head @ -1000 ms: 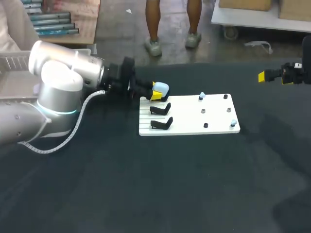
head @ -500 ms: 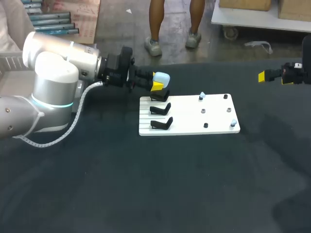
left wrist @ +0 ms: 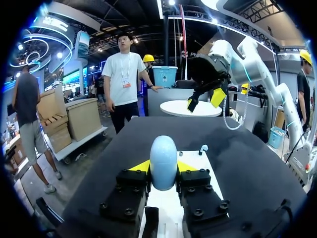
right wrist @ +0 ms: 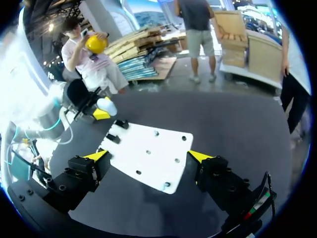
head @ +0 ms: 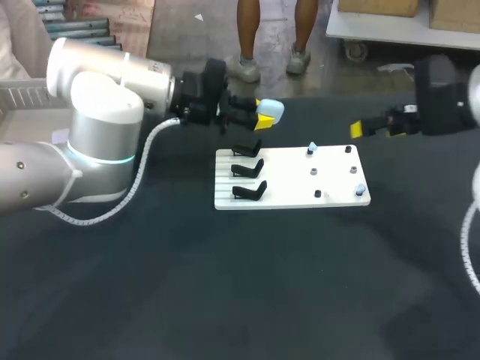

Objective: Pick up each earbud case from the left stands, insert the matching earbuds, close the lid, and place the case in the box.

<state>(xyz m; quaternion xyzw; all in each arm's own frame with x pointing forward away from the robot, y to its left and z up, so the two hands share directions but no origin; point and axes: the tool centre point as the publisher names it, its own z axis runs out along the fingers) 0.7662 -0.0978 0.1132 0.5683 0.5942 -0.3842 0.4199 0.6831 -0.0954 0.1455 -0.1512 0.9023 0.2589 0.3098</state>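
Head view first: our left hand [head: 264,118] is clamped on a pale blue earbud case [head: 272,111], which hangs in the air off the 11 o'clock corner of the white board [head: 300,187]. It sits just past the rearmost of the three black stands [head: 247,150] and touches none of them. All three stands are bare. Two small pale blue earbuds [head: 311,148] sit on pegs on the board's right half. Our right hand [head: 355,130] hovers near the board's 1 o'clock corner, above the dark tabletop [head: 225,300].

Left wrist view: the earbud case [left wrist: 163,161] stands upright between the yellow tips of the left hand [left wrist: 163,167], gripped from both sides. The white board [left wrist: 198,166] lies below. At the hand's 1 o'clock, farther off, we see the right hand [left wrist: 205,100] with its fingers apart.

Right wrist view: the right hand [right wrist: 148,156] has its fingers spread wide with nothing between them. The white board [right wrist: 158,141] is under and ahead of it. At its 11 o'clock, past the stands [right wrist: 121,124], the left hand [right wrist: 101,113] holds the earbud case [right wrist: 106,105].
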